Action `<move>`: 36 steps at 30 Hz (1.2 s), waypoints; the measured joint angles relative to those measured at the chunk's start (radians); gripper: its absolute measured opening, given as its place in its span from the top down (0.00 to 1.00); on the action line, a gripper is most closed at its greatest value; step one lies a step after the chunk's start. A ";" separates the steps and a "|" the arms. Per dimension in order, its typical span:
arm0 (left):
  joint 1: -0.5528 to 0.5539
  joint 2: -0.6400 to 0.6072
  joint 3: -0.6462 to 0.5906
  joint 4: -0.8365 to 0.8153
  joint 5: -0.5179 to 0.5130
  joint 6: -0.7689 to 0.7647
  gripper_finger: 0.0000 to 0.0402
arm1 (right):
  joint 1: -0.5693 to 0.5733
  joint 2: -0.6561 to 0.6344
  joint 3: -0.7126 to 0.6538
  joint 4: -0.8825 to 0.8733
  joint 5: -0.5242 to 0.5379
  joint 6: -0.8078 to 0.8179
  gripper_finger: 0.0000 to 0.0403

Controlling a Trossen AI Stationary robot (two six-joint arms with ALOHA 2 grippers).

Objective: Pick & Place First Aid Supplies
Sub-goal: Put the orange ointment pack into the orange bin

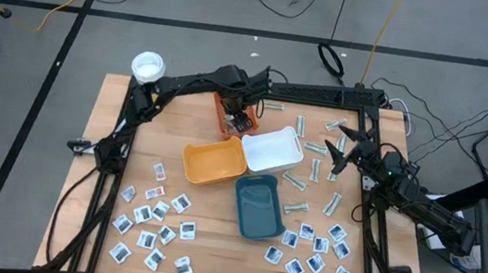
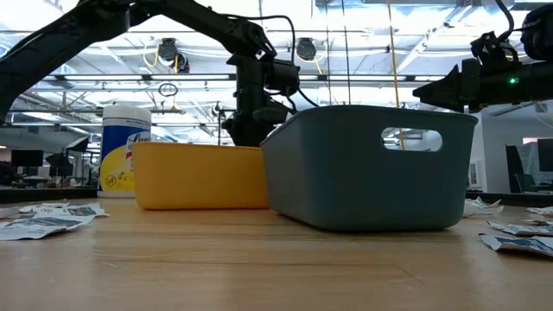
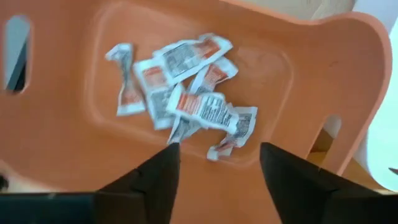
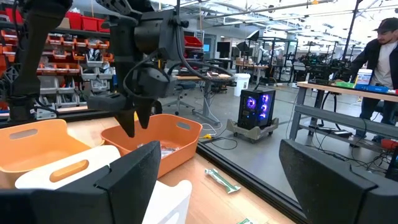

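Note:
My left gripper [image 3: 217,149] hangs open, pointing straight down over the dark orange tray [image 3: 311,74], with nothing between its fingers. A small heap of white sachets with reddish print [image 3: 186,99] lies on the tray's floor just below the fingertips. The high view shows this gripper [image 1: 239,117] at the far middle of the table. From the right wrist view it [image 4: 138,121] stands just above the tray [image 4: 168,140]. My right gripper [image 1: 343,149] waits open and level at the table's right side, touching nothing.
A yellow-orange tray [image 1: 215,161], a white tray [image 1: 272,149] and a teal tray [image 1: 259,204] stand mid-table. Square sachets lie scattered near left [image 1: 154,223] and near right [image 1: 314,252], with pale strips [image 1: 312,154] at the far right. A white-lidded canister [image 1: 147,67] stands at the far left corner.

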 joint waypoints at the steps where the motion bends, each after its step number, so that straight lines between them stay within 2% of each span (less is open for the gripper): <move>1: 0.003 -0.008 0.000 -0.010 -0.002 -0.023 0.41 | 0.000 0.000 0.000 0.000 0.000 0.000 0.20; 7: 0.018 -0.053 0.000 -0.100 -0.003 -0.181 0.37 | 0.000 0.000 0.000 0.000 0.000 0.000 0.20; 14: 0.034 -0.089 0.000 -0.172 -0.003 -0.462 0.36 | 0.000 0.000 0.000 0.000 0.000 0.000 0.20; 20: 0.026 -0.142 -0.037 -0.167 0.002 -0.503 0.36 | 0.000 0.000 0.000 0.000 0.000 0.000 0.20; 22: 0.014 -0.197 -0.108 -0.146 0.001 -0.536 0.36 | 0.000 0.000 0.000 0.000 0.000 0.000 0.20; 29: -0.051 -0.437 -0.470 -0.008 0.014 -0.657 0.36 | 0.000 0.000 0.000 0.000 0.000 0.000 0.20; 36: -0.165 -0.663 -0.757 0.006 0.144 -0.635 0.36 | 0.000 0.000 0.000 0.000 0.000 0.000 0.20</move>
